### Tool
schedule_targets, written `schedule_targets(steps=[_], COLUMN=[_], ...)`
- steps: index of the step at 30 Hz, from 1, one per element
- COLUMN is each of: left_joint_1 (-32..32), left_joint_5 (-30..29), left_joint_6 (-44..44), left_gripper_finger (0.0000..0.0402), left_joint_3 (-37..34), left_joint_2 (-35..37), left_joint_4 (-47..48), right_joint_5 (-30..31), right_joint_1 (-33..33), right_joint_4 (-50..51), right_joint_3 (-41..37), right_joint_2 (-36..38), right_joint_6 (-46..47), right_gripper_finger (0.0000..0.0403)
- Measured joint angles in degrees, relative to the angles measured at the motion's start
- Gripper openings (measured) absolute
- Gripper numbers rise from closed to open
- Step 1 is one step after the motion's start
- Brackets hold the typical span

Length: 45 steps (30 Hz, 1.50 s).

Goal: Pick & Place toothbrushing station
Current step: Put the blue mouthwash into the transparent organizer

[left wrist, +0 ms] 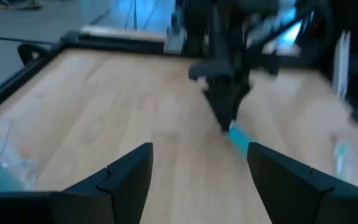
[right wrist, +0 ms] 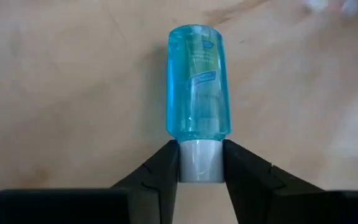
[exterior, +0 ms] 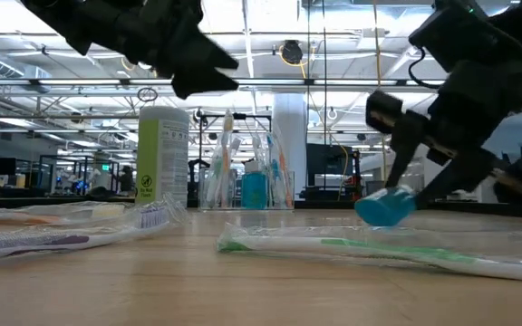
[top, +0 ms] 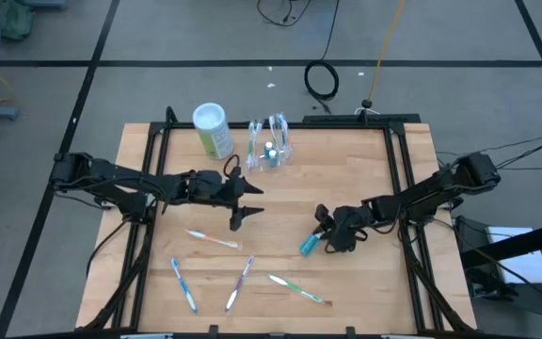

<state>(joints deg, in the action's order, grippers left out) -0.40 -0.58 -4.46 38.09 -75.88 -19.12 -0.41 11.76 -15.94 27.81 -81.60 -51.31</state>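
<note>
right tool clamping blue bottle by its cap mid-table, left tool wide open, empty

Left tool hovers spread wide; right tool low, fingers pinched inward.

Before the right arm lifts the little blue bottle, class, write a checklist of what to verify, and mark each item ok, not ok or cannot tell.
1. Right gripper fingers on both sides of the blue bottle's white cap: ok.
2. Bottle lifted off the table: cannot tell.
3. Left gripper open and apart from the bottle: ok.
4. Clear holder upright at the table's far edge: ok.
5. Free slot in the holder for the bottle: cannot tell.
6. Green canister beside the holder, not blocking it: ok.
</note>
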Motion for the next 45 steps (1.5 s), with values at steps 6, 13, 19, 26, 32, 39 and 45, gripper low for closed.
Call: schedule_targets(steps=[6,13,19,26,32,39,45], left_joint_1=[0.0,0.0,0.3,2.3,4.5,6.2,5.9], left_joint_5=[0.0,0.5,0.2,1.1,8.3,11.3,17.0], left_joint_6=[-7.2,-10.5,-11.3,-21.0,-21.6,-18.1,-18.3], left_gripper_finger=[0.0267,0.0267,0.0267,0.0266,0.0266,0.0266,0.0266], left_joint_3=[0.0,0.0,0.0,4.7,16.8,31.2,37.0], left_joint_2=[0.0,0.0,-1.7,-13.3,-23.1,-31.4,-36.6], left_joint_4=[-5.4,-7.8,-10.9,-12.7,-1.6,19.8,21.6], right_joint_5=[14.6,20.0,20.0,20.1,20.1,21.4,21.4], right_joint_1=[0.6,-0.3,-1.4,-4.2,-5.0,-5.0,-5.0], right_joint_4=[-6.1,-11.0,-11.1,-14.3,-14.3,-14.7,-15.5], right_joint_3=[0.0,0.0,0.0,0.0,0.0,0.1,0.1], right_joint_2=[0.1,0.1,0.1,0.1,0.1,0.1,0.1], right_joint_6=[-22.0,-30.5,-32.6,-39.0,-41.5,-42.1,-42.9], right_gripper_finger=[0.009,0.0107,0.0099,0.0102,0.0104,0.0101,0.0104])
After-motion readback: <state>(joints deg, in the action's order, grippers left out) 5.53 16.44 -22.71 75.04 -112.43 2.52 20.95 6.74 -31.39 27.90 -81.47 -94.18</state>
